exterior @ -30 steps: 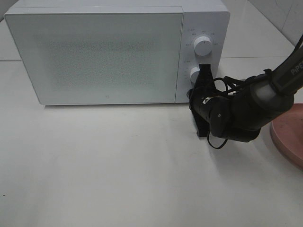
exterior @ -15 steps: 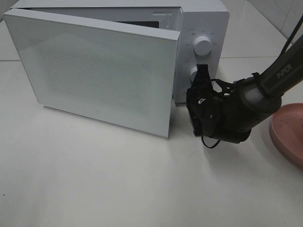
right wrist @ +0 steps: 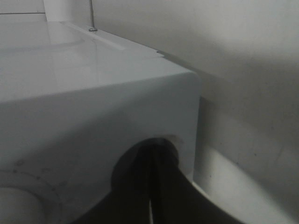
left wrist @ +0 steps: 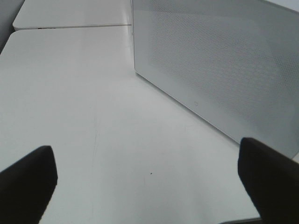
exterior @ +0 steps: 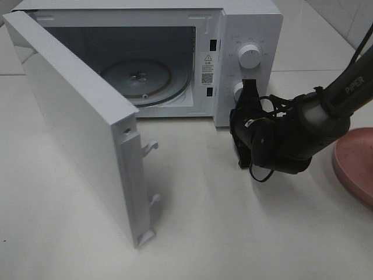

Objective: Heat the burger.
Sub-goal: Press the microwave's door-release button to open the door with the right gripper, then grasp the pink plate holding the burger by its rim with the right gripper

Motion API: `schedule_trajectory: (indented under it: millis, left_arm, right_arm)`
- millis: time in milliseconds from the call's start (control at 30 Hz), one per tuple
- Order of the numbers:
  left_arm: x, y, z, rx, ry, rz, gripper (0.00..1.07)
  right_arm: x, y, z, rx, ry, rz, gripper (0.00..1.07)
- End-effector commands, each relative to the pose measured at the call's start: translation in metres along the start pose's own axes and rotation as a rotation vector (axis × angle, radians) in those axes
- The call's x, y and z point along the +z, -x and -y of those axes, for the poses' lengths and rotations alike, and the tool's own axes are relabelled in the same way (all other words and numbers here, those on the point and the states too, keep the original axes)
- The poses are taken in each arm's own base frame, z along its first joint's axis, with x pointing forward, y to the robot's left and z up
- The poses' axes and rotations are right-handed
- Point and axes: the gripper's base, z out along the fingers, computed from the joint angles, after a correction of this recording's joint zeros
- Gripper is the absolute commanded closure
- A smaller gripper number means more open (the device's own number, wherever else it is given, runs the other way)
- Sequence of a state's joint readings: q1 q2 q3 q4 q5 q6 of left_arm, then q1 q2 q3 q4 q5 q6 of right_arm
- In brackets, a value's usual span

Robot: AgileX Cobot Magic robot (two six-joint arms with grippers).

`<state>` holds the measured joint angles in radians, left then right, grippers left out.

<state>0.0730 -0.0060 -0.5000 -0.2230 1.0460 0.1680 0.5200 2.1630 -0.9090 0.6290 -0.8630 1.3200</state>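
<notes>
Two grippers, and neither has hold of anything. The right gripper (exterior: 249,90), centre right in the overhead view, has its jaws pressed shut, with the tips at the control panel of the white microwave (exterior: 250,23), just beside the lower knob (exterior: 236,90). The left gripper (left wrist: 148,179) is spread wide and empty, facing the outside of the door (exterior: 76,134), which hangs open toward the lower left. Inside, the glass turntable (exterior: 140,79) lies bare. The burger shows in no view. Only part of a pink plate (exterior: 355,163) sits at the right edge, and that part carries nothing. I judge the opening step done. Loading comes next, which calls for finding the burger, gripping it gently and setting it centred on the turntable.
</notes>
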Motion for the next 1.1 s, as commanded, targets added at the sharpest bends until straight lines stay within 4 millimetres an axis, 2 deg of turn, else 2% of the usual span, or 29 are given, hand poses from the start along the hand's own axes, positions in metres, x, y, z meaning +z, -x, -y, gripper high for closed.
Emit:
schedule_trajectory:
  millis: [33, 200, 267, 433, 467, 533, 633, 800, 900, 1067, 1100]
  left_arm:
    - [-0.002, -0.002, 0.0, -0.001, -0.001, 0.021, 0.06]
    - [-0.002, -0.002, 0.0, -0.001, -0.001, 0.021, 0.06]
    - [-0.002, -0.002, 0.0, -0.001, -0.001, 0.021, 0.06]
    - [-0.002, -0.002, 0.0, -0.001, -0.001, 0.021, 0.06]
    - [-0.002, -0.002, 0.0, -0.001, -0.001, 0.021, 0.06]
    - [-0.002, -0.002, 0.0, -0.001, -0.001, 0.021, 0.06]
    - [-0.002, -0.002, 0.0, -0.001, -0.001, 0.021, 0.06]
    - [-0.002, -0.002, 0.0, -0.001, -0.001, 0.021, 0.06]
    - [-0.002, -0.002, 0.0, -0.001, -0.001, 0.021, 0.06]
    - [-0.002, -0.002, 0.0, -0.001, -0.001, 0.021, 0.06]
    - [-0.002, -0.002, 0.0, -0.001, -0.001, 0.021, 0.06]
  right_arm:
    - [-0.001, 0.005, -0.033, -0.009, 0.161, 0.0, 1.07]
    - [-0.009, 0.002, -0.021, -0.029, 0.083, -0.046, 1.07]
    - [-0.018, -0.001, -0.015, -0.059, 0.035, -0.083, 1.07]
    - [-0.028, 0.003, -0.009, -0.071, -0.023, -0.096, 1.07]
    - [-0.028, 0.003, -0.009, -0.071, -0.023, -0.096, 1.07]
    - [-0.04, 0.008, -0.011, -0.097, -0.031, -0.099, 1.07]
    - [-0.044, 0.009, -0.012, -0.108, -0.037, -0.102, 1.07]
    - [-0.07, 0.012, -0.02, -0.18, -0.093, -0.157, 1.06]
    - [-0.073, 0.012, -0.021, -0.202, -0.101, -0.172, 1.06]
    - [-0.091, 0.003, -0.027, -0.471, -0.134, -0.345, 1.05]
    - [-0.091, 0.003, -0.027, -0.471, -0.134, -0.345, 1.05]
